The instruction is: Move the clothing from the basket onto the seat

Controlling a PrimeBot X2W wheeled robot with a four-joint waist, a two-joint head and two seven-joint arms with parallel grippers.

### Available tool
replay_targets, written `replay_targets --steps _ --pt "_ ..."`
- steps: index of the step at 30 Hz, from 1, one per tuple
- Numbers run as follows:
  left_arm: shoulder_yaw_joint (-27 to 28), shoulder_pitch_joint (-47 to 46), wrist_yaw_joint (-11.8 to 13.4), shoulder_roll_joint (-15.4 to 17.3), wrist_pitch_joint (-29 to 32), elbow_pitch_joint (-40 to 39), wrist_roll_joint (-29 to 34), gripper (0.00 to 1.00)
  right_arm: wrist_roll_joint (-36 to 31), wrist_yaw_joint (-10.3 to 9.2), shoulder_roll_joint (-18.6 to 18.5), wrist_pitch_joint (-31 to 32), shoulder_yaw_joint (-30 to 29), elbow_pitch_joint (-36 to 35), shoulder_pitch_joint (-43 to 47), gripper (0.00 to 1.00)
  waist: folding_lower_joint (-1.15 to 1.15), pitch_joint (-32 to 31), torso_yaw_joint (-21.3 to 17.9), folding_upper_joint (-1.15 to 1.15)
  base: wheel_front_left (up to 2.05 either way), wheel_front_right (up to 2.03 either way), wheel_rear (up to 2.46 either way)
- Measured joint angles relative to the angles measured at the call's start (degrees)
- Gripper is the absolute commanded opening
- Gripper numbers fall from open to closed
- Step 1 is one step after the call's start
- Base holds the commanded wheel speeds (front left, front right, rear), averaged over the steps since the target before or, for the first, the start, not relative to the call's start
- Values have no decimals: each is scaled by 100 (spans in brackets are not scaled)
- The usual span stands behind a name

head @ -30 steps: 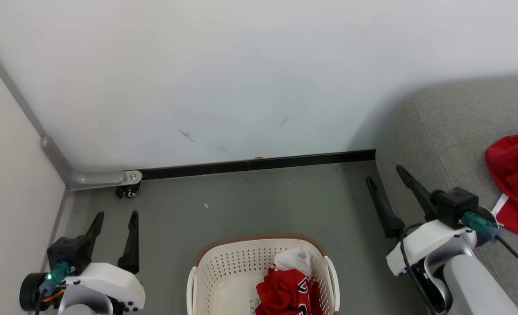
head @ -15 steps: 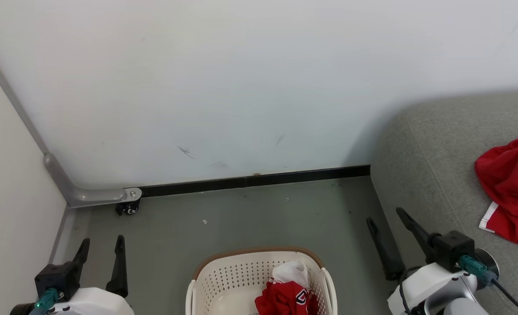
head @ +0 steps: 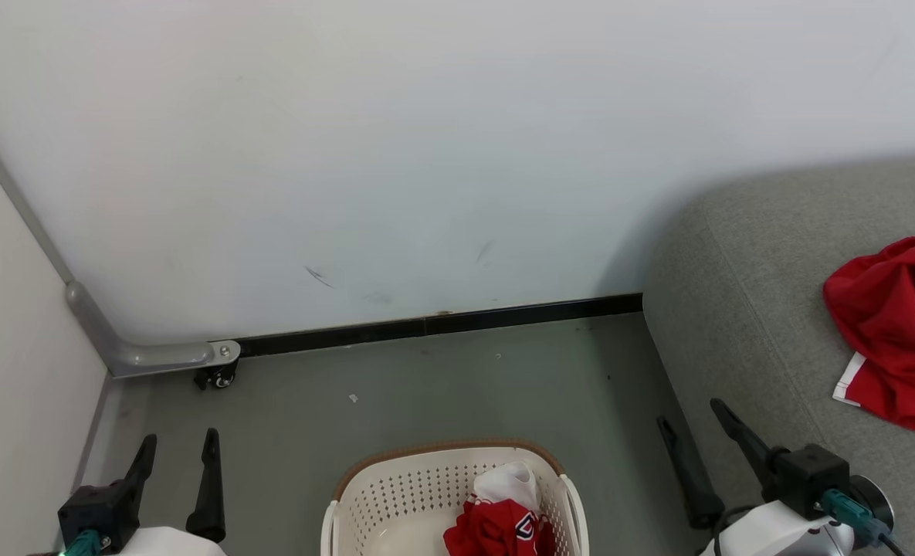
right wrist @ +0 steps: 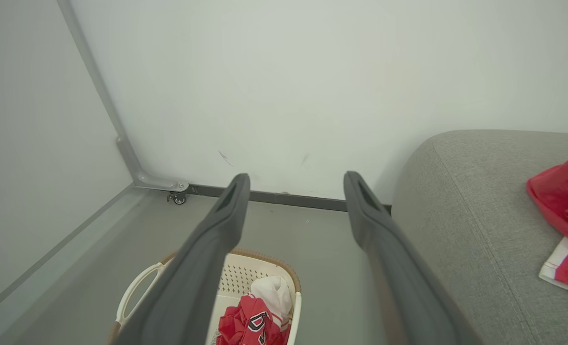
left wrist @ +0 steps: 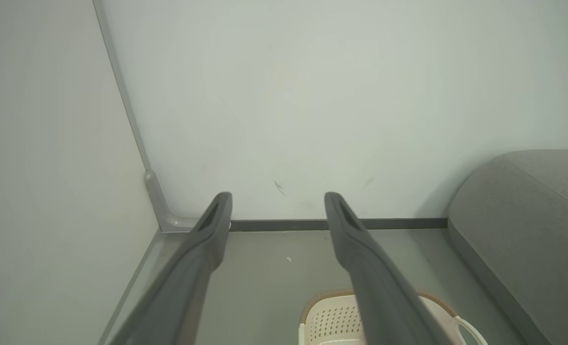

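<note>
Partly done. One red jersey (head: 882, 340) already on seat (head: 743, 309), well apart from basket (head: 442, 446). Red-and-white clothing (head: 496, 529) heaped in basket on floor. Left end effector (head: 180, 438) and right end effector (head: 689, 413) wide apart, empty, either side of basket. Remaining: grab heap, carry over.

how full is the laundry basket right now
Not empty. A crumpled red jersey and some white fabric lie at the right side of the laundry basket; the rest of its floor shows bare.
</note>
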Motion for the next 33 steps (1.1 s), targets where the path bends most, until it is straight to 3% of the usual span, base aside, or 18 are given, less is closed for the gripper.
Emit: replay_targets --steps 33 --pt "0 296 60 68 0 -375 110 100 209 -1 3 0 118 -487 324 100 0 42 26 0 0 0 0"
